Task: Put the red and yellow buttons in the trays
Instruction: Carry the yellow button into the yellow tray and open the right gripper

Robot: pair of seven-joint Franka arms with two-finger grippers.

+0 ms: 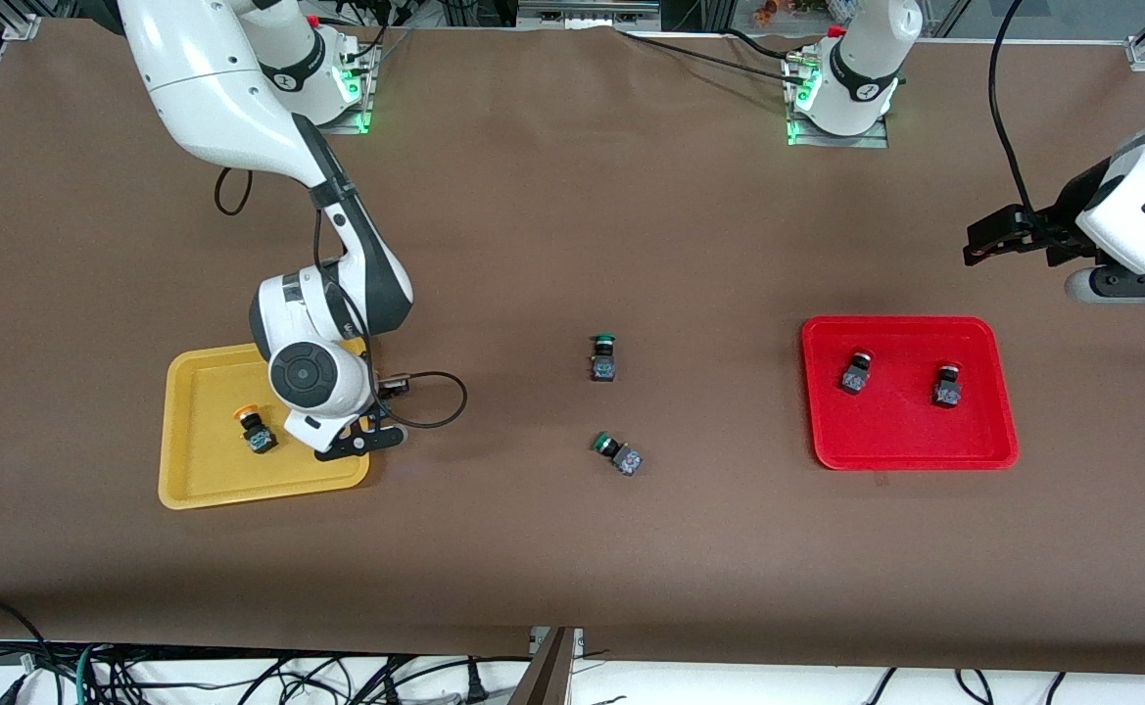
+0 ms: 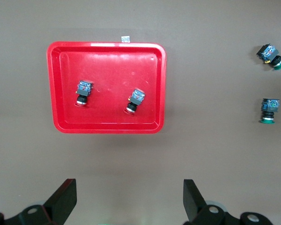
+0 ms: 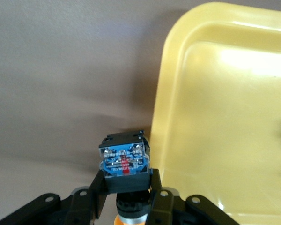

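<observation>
My right gripper (image 1: 361,441) is shut on a yellow-capped button (image 3: 125,166) and holds it by its black body, cap toward the wrist, over the yellow tray's (image 1: 210,490) rim on the side facing the table's middle. In the right wrist view the tray (image 3: 225,117) lies beside the gripper (image 3: 126,180). A second yellow button (image 1: 257,431) lies in the yellow tray. The red tray (image 1: 910,455) holds two red buttons (image 1: 855,373) (image 1: 945,386), which also show in the left wrist view (image 2: 83,91) (image 2: 136,100). My left gripper (image 1: 988,240) is open and empty, high over the table by the red tray (image 2: 58,84).
Two green-capped switches (image 1: 603,357) (image 1: 617,454) lie on the brown table between the trays, one nearer the front camera than the other. Both show in the left wrist view (image 2: 268,110) (image 2: 271,55). A black cable (image 1: 440,401) loops beside the right wrist.
</observation>
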